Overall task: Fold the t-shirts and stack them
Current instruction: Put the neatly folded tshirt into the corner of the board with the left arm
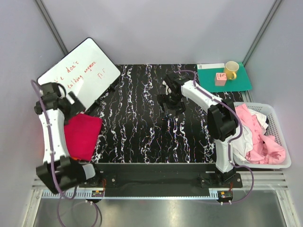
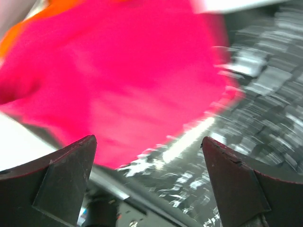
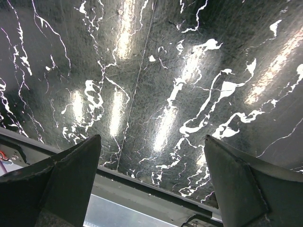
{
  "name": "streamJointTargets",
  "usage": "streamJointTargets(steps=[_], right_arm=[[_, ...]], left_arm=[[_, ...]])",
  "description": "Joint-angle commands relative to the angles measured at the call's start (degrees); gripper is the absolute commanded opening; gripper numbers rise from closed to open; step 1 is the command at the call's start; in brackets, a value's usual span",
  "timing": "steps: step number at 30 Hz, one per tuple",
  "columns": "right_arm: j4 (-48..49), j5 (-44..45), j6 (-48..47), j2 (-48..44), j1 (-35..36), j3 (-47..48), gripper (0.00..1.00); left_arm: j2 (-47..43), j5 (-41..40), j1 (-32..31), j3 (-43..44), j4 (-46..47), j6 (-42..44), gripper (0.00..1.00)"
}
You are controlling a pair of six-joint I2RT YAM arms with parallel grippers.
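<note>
A: "Getting anywhere?"
B: "Partly. One magenta shirt lies folded at left, seemingly atop an orange one; pink and white shirts wait in the basket. Both gape empty, left claw and right claw."

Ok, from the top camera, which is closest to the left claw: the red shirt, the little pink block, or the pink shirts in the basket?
1. Magenta-red t-shirt: left side, right beside the left gripper.
2. Pink block: back right, on the green mat.
3. Pale pink t-shirts: far right, in the basket.
</note>
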Motion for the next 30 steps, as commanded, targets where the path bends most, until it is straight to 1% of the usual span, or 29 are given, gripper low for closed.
streamJointTargets(steps=[1,3,4,6,7,13,16,17,20,25,30], right_arm=[[0.6,3.0,1.1,-4.0,-0.4,0.7,0.98],[0.7,3.9,2.3,-4.1,-0.9,1.2,0.98],[0.7,4.0,2.7,-4.1,-1.9,1.3,0.98],[1.1,4.7,4.1,-4.0,-3.1,1.2,0.98],[1.4,4.8,4.4,-4.0,-4.6,0.8,0.98],[3.9,8.4,4.4,-4.0,-9.4,-1.0,1.0],[4.3,13.9,3.4,-4.5,-11.0,-2.2,1.0],[4.7,16.6,3.2,-4.7,-11.4,-2.6,1.0],[5.7,20.4,2.8,-5.5,-12.2,-5.1,1.0],[6.9,21.3,3.3,-6.8,-13.1,-7.6,1.0],[7.2,21.2,3.9,-7.5,-13.2,-7.8,1.0]], left_arm=[[-7.7,8.8,-12.1,3.2,4.4,-4.3,0.99],[-8.4,11.1,-15.9,1.4,7.7,-5.9,0.99],[-8.0,11.8,-19.0,0.8,8.6,-6.1,0.99],[-6.0,12.6,-22.2,0.2,9.6,-5.6,0.99],[-4.8,12.5,-25.5,0.3,9.6,-5.1,0.99],[9.0,11.3,-35.7,2.9,9.6,-1.0,0.99],[15.8,11.2,-39.4,6.2,9.6,0.8,0.99],[17.7,11.2,-40.2,7.2,9.6,1.2,0.99],[23.7,11.6,-42.6,11.3,9.6,2.6,0.99],[30.9,12.4,-44.4,16.7,9.0,3.2,0.99],[32.8,12.2,-44.5,20.1,8.9,3.9,0.99]])
